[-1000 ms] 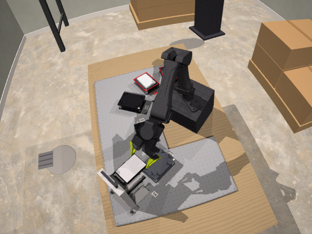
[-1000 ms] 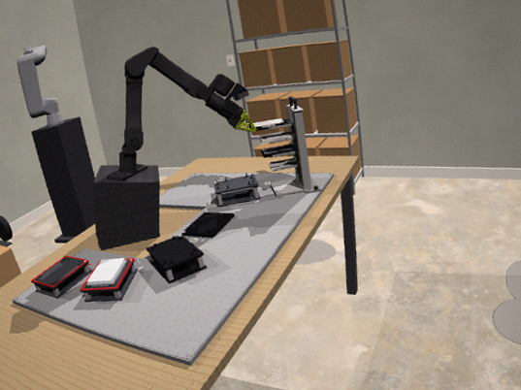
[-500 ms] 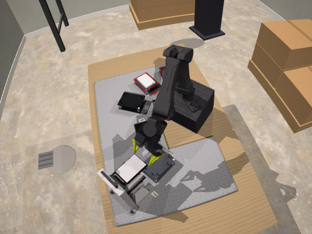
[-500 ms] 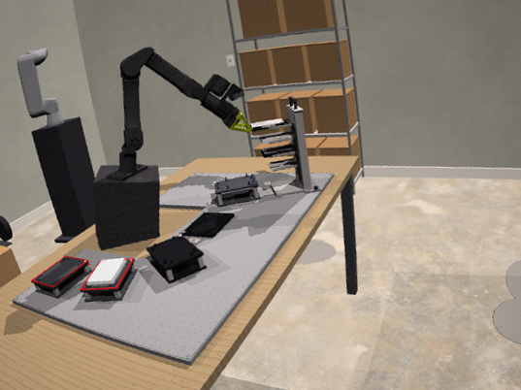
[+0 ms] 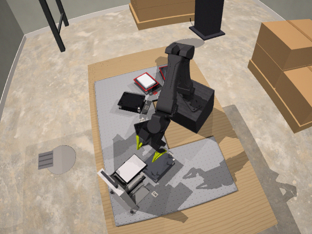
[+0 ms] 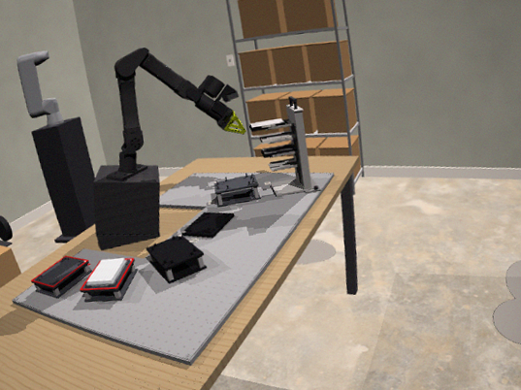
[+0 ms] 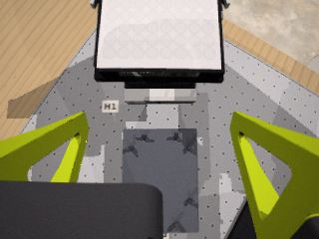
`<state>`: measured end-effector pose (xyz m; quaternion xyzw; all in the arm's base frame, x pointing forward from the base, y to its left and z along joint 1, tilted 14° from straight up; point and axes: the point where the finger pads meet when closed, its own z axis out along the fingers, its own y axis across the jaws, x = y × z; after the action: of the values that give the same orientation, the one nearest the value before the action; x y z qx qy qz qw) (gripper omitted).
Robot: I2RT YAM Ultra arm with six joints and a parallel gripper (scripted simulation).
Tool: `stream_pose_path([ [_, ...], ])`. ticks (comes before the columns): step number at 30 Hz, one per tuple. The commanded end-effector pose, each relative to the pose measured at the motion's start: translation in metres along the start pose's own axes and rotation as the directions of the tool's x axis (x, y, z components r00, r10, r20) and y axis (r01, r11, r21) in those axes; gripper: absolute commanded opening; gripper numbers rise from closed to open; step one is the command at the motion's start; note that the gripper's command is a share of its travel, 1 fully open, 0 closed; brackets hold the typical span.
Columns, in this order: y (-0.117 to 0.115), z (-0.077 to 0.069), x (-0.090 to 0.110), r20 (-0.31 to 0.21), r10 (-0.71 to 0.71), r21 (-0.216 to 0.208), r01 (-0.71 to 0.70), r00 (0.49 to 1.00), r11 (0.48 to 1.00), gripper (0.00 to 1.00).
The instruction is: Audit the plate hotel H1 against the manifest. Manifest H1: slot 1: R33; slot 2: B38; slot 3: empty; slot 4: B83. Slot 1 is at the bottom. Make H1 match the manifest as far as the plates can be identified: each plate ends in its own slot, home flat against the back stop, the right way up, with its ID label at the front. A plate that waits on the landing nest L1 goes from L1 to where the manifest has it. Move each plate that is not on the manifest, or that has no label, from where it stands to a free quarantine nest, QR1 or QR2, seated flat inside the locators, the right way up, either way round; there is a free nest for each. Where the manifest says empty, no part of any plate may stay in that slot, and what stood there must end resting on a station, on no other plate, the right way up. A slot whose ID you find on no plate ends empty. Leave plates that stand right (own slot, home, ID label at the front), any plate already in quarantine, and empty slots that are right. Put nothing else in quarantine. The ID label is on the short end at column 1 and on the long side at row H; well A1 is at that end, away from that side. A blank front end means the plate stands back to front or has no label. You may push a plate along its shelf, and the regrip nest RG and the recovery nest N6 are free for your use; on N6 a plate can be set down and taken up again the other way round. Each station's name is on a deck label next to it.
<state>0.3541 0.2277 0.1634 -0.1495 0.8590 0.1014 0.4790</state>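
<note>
The plate hotel H1 [image 5: 126, 180] stands at the near left of the deck, a grey post with stacked shelves [image 6: 289, 148]. A white-topped plate [image 5: 130, 167] lies on its top shelf and shows from above in the wrist view [image 7: 159, 37], with a dark front edge. I cannot read a label on it. Lower shelves hold dark shapes I cannot make out. My gripper [image 5: 148, 150] [image 6: 233, 124] is open and empty. It hangs in the air just in front of the top shelf, apart from the plate [image 7: 159, 149]. The H1 deck label [image 7: 110, 106] lies below.
A dark nest [image 5: 160, 167] stands right beside the hotel. Two red-rimmed quarantine nests are at the far end, one holding a white plate [image 6: 108, 274], the other dark [image 6: 59, 273]. A raised black nest [image 6: 176, 258] and a flat black one [image 6: 208, 223] lie between.
</note>
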Motion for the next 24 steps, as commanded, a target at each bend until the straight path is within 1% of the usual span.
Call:
stream_pose_path([
  [1, 0.001, -0.009, 0.001, 0.016, 0.005, 0.0, -0.005, 1.0, 1.0, 1.0],
  [3, 0.001, -0.009, 0.001, 0.016, 0.005, 0.0, -0.005, 1.0, 1.0, 1.0],
  [14, 0.0, -0.022, 0.017, 0.004, 0.001, 0.003, -0.001, 1.0, 1.0, 1.0],
  [24, 0.0, -0.031, 0.027, 0.004, 0.001, 0.003, -0.001, 1.0, 1.0, 1.0],
])
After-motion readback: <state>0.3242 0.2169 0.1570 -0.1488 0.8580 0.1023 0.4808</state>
